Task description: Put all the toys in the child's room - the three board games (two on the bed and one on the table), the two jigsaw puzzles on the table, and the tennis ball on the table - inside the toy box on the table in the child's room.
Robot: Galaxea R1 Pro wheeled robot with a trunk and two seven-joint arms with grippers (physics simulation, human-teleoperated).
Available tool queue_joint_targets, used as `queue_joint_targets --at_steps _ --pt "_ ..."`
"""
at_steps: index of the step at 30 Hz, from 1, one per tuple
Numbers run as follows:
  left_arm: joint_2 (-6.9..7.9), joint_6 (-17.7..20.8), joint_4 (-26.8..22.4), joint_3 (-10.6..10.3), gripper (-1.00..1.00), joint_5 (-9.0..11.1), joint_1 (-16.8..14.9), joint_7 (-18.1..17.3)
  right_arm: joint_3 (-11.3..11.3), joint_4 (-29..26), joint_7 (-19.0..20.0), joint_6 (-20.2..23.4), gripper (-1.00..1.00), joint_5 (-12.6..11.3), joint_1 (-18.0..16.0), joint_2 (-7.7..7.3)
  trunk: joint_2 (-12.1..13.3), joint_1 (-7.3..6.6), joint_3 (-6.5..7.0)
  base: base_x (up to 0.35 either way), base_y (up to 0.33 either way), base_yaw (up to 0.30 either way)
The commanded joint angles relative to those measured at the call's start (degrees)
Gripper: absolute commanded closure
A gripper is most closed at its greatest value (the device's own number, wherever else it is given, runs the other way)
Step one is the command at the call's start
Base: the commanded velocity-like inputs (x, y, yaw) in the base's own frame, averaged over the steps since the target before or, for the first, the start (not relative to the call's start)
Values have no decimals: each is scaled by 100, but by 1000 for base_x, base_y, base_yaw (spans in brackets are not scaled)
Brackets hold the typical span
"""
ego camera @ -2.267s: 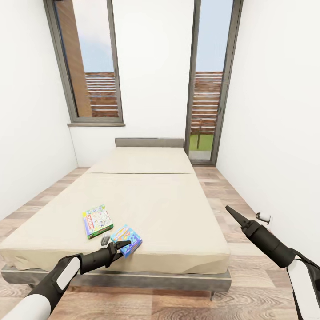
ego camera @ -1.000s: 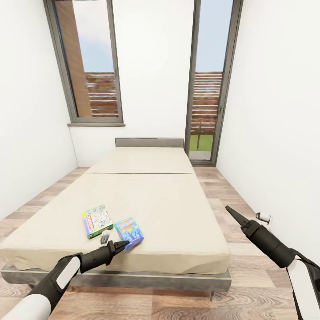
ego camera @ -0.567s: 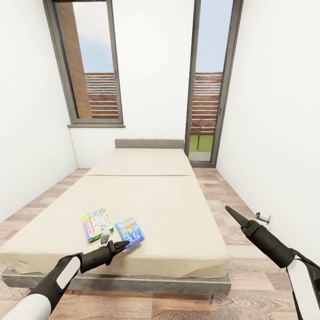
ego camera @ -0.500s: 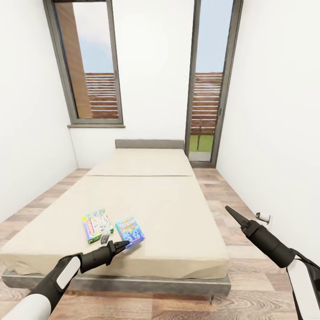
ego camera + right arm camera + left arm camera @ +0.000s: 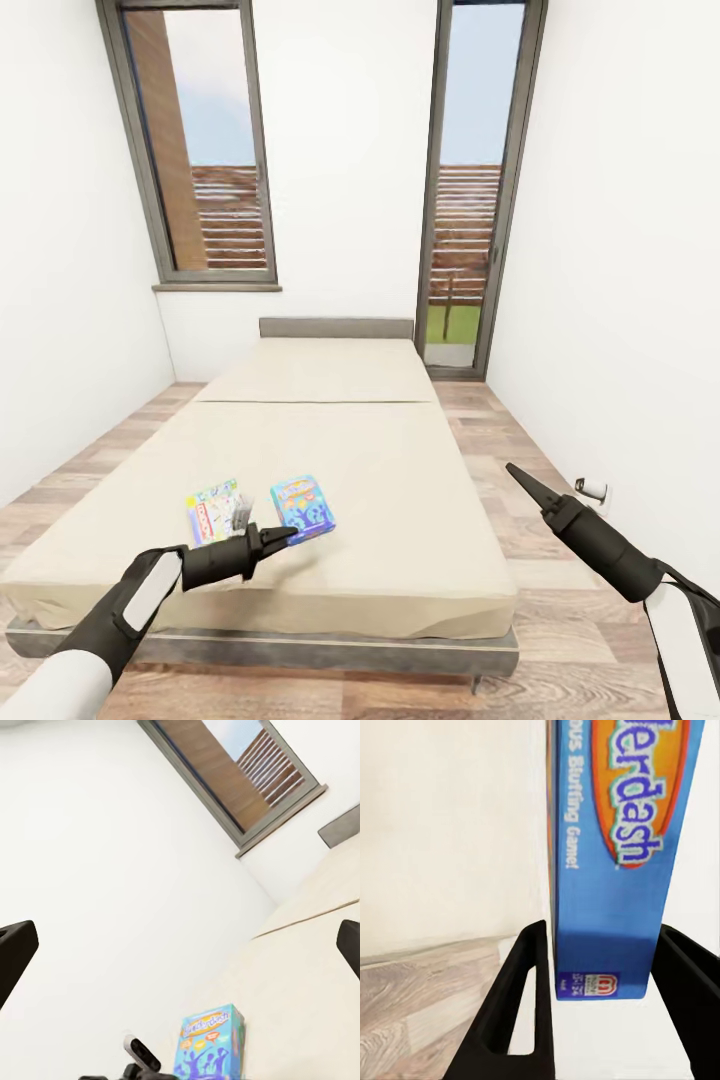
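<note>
Above bed [image 5: 380,470] | left pincer [image 5: 290,535] grasping blue board game [image 5: 303,505], now lifted | right pincer [image 5: 512,472] spread

Head high, facing bed [image 5: 330,450]; wrists apart (both share blue game [image 5: 615,832])

Narrow white-walled room [image 5: 340,150], wood-plank floor [image 5: 500,420]; tall dark-framed windows [image 5: 205,150] at eleven and one o'clock, daylight outside.

Blue board game [image 5: 303,505] lifted beside white-green one [image 5: 216,509] on bed [image 5: 400,480].
</note>
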Motion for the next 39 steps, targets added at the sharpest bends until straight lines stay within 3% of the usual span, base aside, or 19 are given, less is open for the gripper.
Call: queue_joint_targets --at_steps 1,5,10,12,15,18,23,25,27,30,39 --pt "10 148 -173 -18 100 -26 -3 -4 -4 0 6 37 -100 -23 -4 0 -2 -1 -7 0 0 0" --pt "47 567 -496 -4 100 -29 -3 -5 -4 0 8 41 -100 -26 -4 0 78 -45 29 0 0 0" --pt "370 734 -729 -1 100 -7 -8 -219 -9 0 12 49 -100 -31 -4 0 278 -155 119 0 0 0" --pt "544 743 -842 -16 100 6 -15 -527 -10 3 13 55 -100 -31 -4 -2 359 -198 155 0 0 0" --pt "809 743 -954 -53 100 -7 -35 -1305 -12 7 13 55 -100 -34 -4 -2 479 -264 209 0 0 0" --pt "1024 743 -991 -78 100 -25 -122 -1663 -15 3 24 55 -100 -36 -4 -5 599 -330 263 0 0 0" --pt "1478 743 -1007 -222 100 8 -223 -1914 -28 8 48 54 -100 -45 -3 -2 800 -440 353 0 0 0" --pt "1611 743 -1009 -295 100 -9 -235 -2433 -14 3 31 49 -100 -40 -2 -1 880 -484 388 0 0 0" --pt "1654 743 -1009 -316 100 -41 -238 -2828 -8 4 30 42 -100 -40 -3 5 960 -528 424 0 0 0" --pt "1675 743 -1010 -325 100 -83 -239 -3051 -5 12 40 38 -100 -46 -4 7 1081 -594 478 0 0 0" --pt "1681 743 -1010 -322 100 -105 -240 -3157 -6 9 67 44 -100 -41 -3 9 1441 -791 640 -15 0 0"
